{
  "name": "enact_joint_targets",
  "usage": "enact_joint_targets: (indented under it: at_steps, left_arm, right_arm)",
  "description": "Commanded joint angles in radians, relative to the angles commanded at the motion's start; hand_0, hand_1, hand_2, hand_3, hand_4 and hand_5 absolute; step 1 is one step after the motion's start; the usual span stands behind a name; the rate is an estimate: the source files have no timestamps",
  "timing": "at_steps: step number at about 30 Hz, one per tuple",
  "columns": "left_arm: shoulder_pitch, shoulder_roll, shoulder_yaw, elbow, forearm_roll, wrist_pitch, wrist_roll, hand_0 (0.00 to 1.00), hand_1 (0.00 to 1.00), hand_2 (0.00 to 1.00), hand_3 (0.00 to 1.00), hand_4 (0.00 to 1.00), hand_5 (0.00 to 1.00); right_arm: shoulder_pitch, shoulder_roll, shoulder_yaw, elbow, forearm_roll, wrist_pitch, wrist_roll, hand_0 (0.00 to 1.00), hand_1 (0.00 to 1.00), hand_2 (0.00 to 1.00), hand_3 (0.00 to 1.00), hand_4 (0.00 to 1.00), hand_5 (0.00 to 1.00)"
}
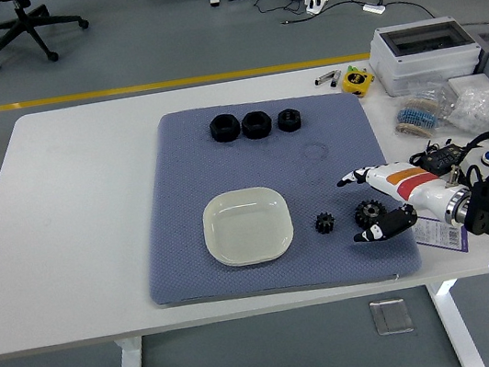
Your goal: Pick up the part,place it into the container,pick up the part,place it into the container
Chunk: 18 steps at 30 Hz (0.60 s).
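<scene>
Head view: the right hand (387,203) reaches in from the lower right over the blue mat (190,248), fingers (384,229) spread wide and holding nothing (thumb and the others fan out on either side of a part). The larger gear (370,211) lies flat on the mat inside that open span, near the palm; contact cannot be judged. The smaller gear (325,223) lies just left of it, apart from the hand. The cream square plate (217,244) sits left of both gears, nothing in it. Three black nuts (256,124) stand in a row near the mat's far edge. The mat lies on the white table (83,218).
</scene>
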Motion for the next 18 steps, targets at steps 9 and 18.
enact_joint_targets:
  at_steps: [9,18]
  left_arm:
    - [-0.01,-0.013,-0.145,0.0,0.12,0.019,0.017,0.857,0.823,0.853,0.614,0.553,0.789]
    - [-0.011,-0.016,-0.169,0.0,0.147,0.019,0.02,0.857,0.823,0.85,0.613,0.553,0.789]
  right_arm:
    - [0.041,0.02,-0.03,-0.087,-0.009,0.028,0.01,0.649,0.689,0.721,0.779,0.995,0.325]
    - [0.054,0.033,-0.042,-0.138,-0.018,0.035,0.006,0.604,0.672,0.716,0.8,0.987,0.315]
